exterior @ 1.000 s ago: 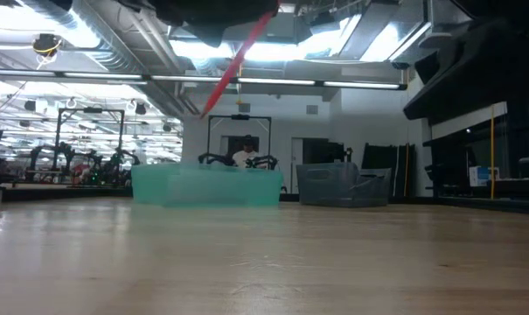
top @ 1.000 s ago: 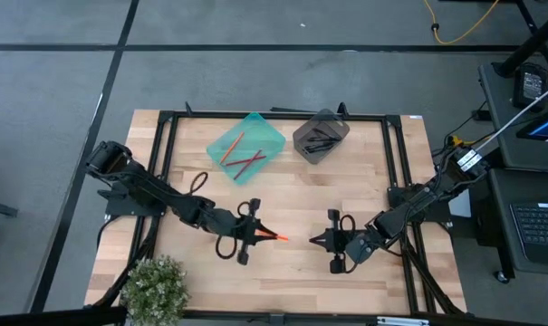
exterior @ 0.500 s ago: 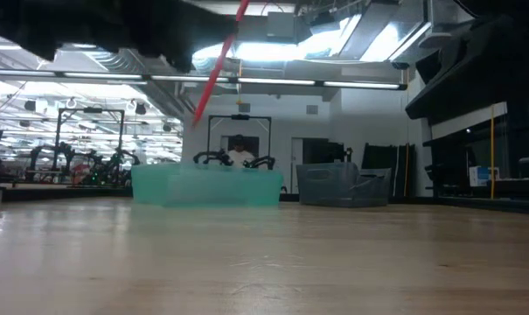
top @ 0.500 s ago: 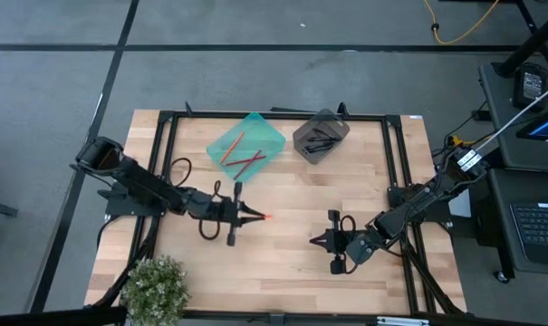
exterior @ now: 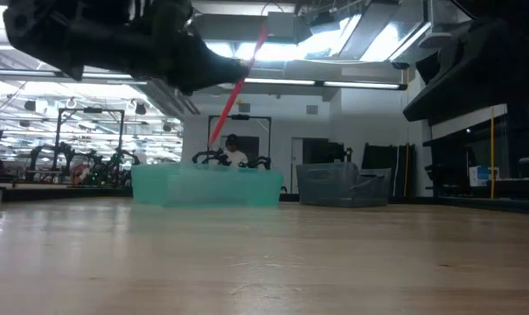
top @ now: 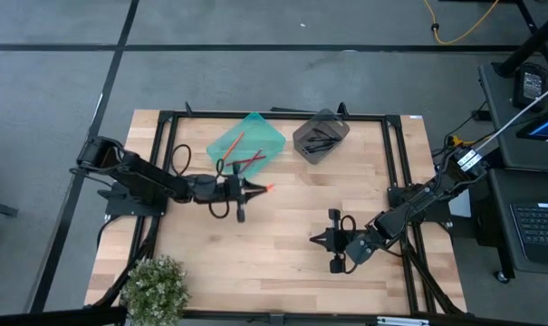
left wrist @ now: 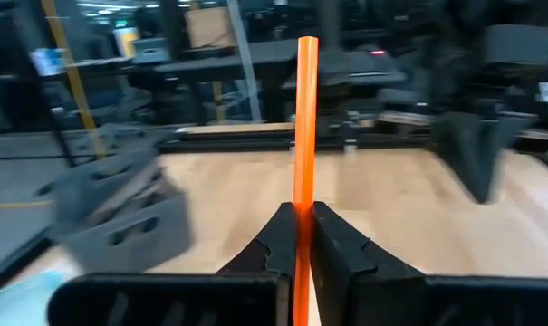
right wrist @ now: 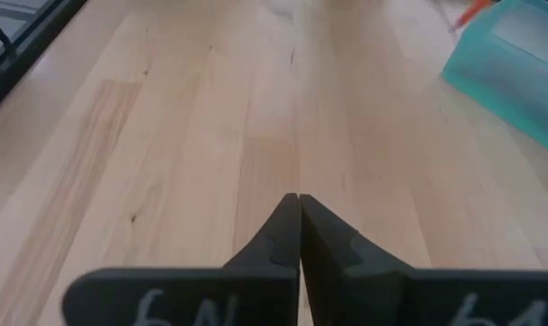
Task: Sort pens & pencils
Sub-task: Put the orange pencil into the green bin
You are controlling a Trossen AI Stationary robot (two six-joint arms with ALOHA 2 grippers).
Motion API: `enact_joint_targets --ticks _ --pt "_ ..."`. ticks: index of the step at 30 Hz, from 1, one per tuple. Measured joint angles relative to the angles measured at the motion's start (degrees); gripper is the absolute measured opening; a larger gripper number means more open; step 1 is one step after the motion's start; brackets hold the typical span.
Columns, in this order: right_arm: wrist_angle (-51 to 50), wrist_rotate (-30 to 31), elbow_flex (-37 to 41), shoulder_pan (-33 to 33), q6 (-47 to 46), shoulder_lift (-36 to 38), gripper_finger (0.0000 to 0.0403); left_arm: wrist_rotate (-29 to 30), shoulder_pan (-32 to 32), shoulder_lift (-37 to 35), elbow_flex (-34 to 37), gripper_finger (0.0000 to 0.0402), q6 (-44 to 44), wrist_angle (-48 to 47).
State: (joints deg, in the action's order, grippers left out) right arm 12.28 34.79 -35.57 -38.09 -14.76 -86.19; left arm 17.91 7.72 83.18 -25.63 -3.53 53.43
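While the left tool (top: 247, 187) pinches 1 orange pencil (left wrist: 304, 136) low on its shaft beside the teal bin (top: 272, 139), it looks light, stiff, slippery; right tool (top: 317, 240) rests closed, empty.

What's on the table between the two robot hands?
Nothing: the high view shows bare wood between the left gripper, holding an orange pencil, and the right gripper.

The left gripper (top: 252, 188) is hanging above the table (top: 283, 263), pinching a pencil (top: 264, 188) that is sticking out past its tips. The tray (top: 246, 145) with more pencils (top: 240, 159) in it is sitting just behind the gripper. The bin (top: 321, 136) holding pens (top: 322, 140) is sitting farther off, to its right. The right gripper (top: 315, 240) is waiting well apart, nearer the front edge.
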Motion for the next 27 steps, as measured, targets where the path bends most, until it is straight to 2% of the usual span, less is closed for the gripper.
enact_joint_targets --ticks 7,15,23,27 --pt "-0.28 0.04 0.00 0.00 0.02 0.00 0.0004 5.01 -5.09 0.00 0.00 0.0014 -2.23 0.00" --pt "-0.75 0.15 0.00 0.00 0.02 0.00 0.0004 5.93 -9.70 0.00 0.00 0.0014 -4.52 0.00" --pt "-1.34 0.15 0.00 0.00 -0.09 0.00 0.0004 15.17 -11.10 -3.37 -0.02 0.0014 -8.34 -3.21" --pt "-1.57 0.15 0.00 0.00 -0.13 0.00 0.0004 19.83 -11.46 -6.61 -0.03 0.0014 -8.69 -10.17"
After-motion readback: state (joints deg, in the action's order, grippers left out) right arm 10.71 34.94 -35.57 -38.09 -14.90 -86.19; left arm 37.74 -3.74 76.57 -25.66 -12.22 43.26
